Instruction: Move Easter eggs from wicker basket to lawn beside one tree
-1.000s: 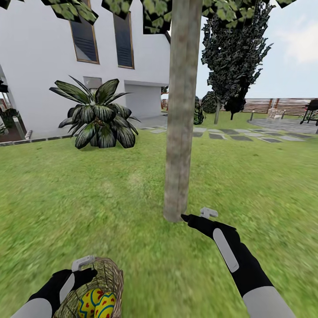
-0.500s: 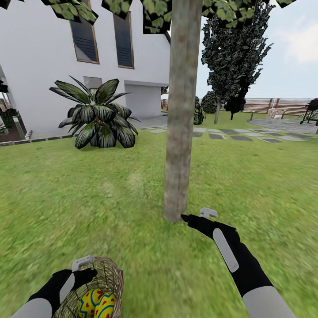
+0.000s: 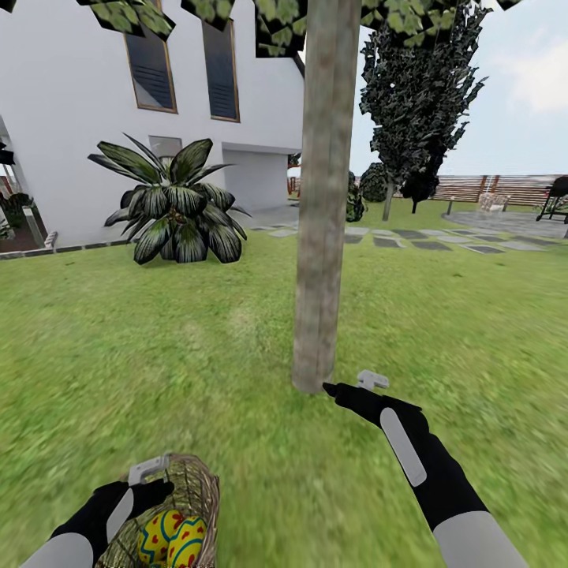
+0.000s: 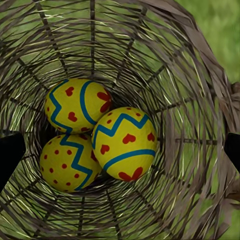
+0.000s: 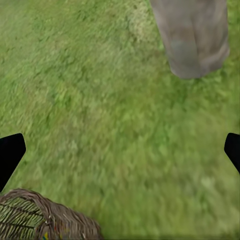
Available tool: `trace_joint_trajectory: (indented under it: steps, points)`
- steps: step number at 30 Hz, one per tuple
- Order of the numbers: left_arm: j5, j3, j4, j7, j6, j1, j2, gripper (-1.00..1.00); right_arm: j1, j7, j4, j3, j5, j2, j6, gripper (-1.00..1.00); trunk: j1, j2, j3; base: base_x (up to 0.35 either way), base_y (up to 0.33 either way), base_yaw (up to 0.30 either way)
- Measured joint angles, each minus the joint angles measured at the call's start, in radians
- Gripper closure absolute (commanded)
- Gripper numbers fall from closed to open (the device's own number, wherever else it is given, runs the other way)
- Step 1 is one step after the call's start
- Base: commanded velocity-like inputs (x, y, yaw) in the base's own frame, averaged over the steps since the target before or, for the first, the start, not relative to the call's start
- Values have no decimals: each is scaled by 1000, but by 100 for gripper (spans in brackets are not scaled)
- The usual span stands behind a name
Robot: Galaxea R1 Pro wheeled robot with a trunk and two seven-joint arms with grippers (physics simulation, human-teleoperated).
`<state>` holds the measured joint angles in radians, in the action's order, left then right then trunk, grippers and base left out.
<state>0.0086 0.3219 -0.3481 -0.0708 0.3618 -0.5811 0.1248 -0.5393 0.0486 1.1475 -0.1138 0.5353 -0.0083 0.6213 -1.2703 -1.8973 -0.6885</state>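
At the bottom of the head view, the left gripper [image 3: 146,483] is sitting at the rim of the wicker basket [image 3: 193,493]. In the left wrist view its two black fingertips [image 4: 10,155] are showing far apart, one at each side of the basket [image 4: 200,100], so it is open and holding nothing. Three Easter eggs [image 4: 125,142] are lying together at the bottom of the basket, touching each other. They are yellow with blue zigzag lines and red hearts or dots. In the head view two of the eggs [image 3: 170,536] are showing inside the basket.

The right gripper [image 3: 347,386] is hanging over the lawn [image 3: 158,355], just beside the foot of the tree [image 3: 319,237]. Its black fingertips [image 5: 10,155] are standing wide apart in the right wrist view, so it is open and empty too. That view is also showing the trunk's foot [image 5: 192,35] on the grass and the edge of the basket [image 5: 40,217].

The tree is standing on the grass ahead of the robot. Farther back, a leafy palm bush [image 3: 173,201] is growing in front of a white house [image 3: 71,102]. Grey paving stones [image 3: 442,241], a dark cone-shaped tree [image 3: 414,95] and a brown fence [image 3: 513,188] are sitting far off to the right.
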Motion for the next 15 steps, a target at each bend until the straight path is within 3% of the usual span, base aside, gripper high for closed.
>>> trace_joint_trajectory:
  steps: [12,15]
  points:
    - [1,0,0,0,0,0,0,-100,0,0,-2,0,0,0,0,-100,-46,-84,-38,0,0,0]
    - [1,0,-1,0,0,0,0,-100,0,0,-2,0,0,0,0,-100,-46,-84,-38,0,0,0]
